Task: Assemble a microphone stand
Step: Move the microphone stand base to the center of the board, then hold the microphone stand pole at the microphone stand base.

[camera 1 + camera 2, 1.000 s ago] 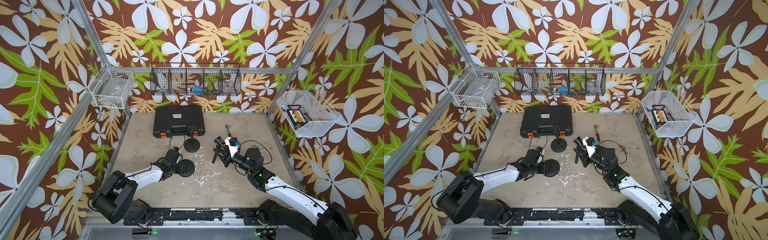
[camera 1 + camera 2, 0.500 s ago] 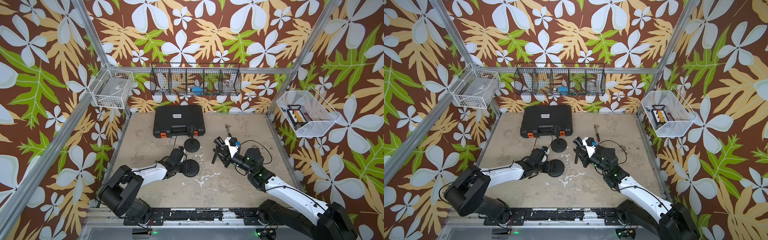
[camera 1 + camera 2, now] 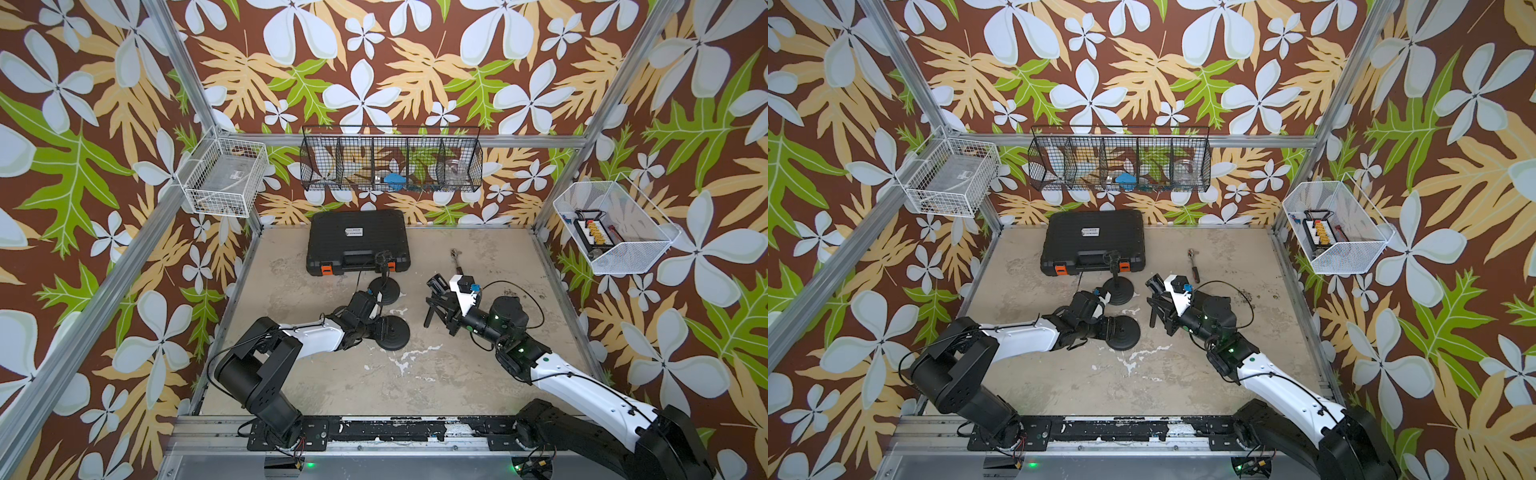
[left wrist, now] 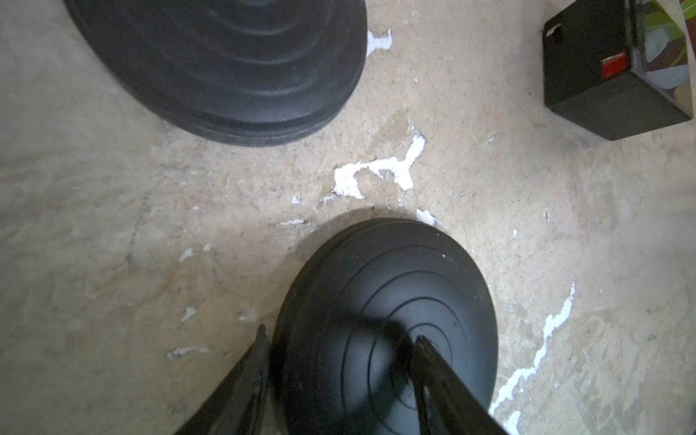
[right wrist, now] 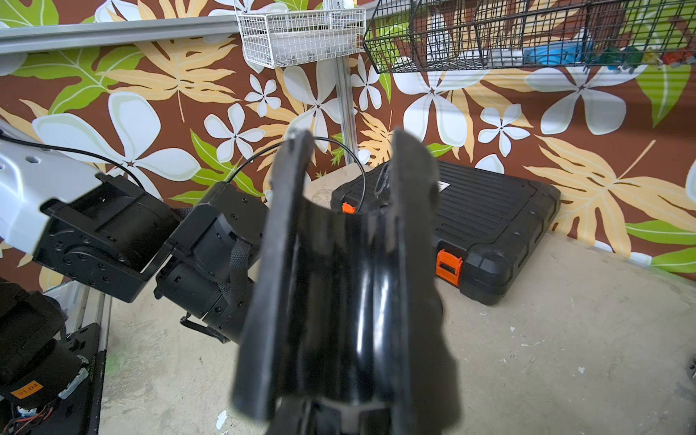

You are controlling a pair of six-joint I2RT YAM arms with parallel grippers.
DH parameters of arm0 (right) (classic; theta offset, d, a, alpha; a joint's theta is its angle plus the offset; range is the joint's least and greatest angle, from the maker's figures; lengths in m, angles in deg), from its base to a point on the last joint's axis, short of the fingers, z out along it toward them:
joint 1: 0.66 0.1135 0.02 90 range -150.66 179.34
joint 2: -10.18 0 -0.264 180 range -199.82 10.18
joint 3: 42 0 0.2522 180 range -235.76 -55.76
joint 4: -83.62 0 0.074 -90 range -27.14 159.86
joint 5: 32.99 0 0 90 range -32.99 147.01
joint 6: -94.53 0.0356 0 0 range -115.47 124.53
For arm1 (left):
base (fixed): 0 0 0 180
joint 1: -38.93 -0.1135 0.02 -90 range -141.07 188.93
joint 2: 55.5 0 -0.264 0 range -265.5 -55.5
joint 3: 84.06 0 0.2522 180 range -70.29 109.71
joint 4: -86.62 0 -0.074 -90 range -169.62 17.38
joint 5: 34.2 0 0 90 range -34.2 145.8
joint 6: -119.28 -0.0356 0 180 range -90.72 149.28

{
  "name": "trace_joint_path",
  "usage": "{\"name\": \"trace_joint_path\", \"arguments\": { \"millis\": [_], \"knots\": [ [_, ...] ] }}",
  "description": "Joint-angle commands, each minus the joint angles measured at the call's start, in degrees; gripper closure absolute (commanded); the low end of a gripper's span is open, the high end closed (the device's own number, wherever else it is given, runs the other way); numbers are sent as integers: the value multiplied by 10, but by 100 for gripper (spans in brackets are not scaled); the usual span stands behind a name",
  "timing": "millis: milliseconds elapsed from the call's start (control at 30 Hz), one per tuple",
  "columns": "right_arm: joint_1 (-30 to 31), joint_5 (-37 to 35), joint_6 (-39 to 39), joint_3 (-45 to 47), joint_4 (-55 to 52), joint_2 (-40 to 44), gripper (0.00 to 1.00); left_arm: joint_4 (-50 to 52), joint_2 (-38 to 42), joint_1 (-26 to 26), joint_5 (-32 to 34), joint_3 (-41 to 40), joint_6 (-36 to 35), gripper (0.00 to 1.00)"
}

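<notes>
A loose round black base lies on the floor left of centre. My left gripper is part open over the base: one fingertip is against its rim, the other sits by its raised middle. Just behind stands a small stand, a round foot with a short upright pole. My right gripper hovers right of centre, shut on a glossy black curved clip. In both top views the clip hangs above the floor in that gripper.
A shut black case lies at the back. A metal hand tool lies right of it. A black wire basket and two white wire baskets hang on the walls. White scuffs mark the floor.
My left gripper has slid to the right, the loose base moving with it, and its jaws have narrowed a little. The right arm and its clip have stayed put.
</notes>
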Motion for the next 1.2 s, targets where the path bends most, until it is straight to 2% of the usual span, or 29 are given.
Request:
{"name": "trace_joint_path", "arguments": {
  "millis": [0,167,267,333,400,533,800,967,1167],
  "knots": [
    [0,4,-7,-2,9,1,100,-9,5,2,-13,9,1,39],
    [0,5,-11,5,15,6,100,17,20,2,-12,30,-17,40],
    [1,44,-12,14,47,2,96,22,64,2,-9,25,-25,39],
    [13,74,-3,35,112,-4,93,27,103,2,3,16,-38,39],
    [42,58,-23,50,153,-11,91,21,142,2,30,-2,-48,39],
    [91,10,-74,13,119,-46,90,-40,225,2,60,-76,-70,38],
    [103,0,-64,-9,172,-108,93,-104,352,2,61,-180,-95,34],
    [102,-14,-70,-12,199,-129,93,-209,405,2,50,-264,-87,33],
    [103,-44,-73,-11,224,-143,91,-196,417,2,52,-268,-93,34]
  ]
}}
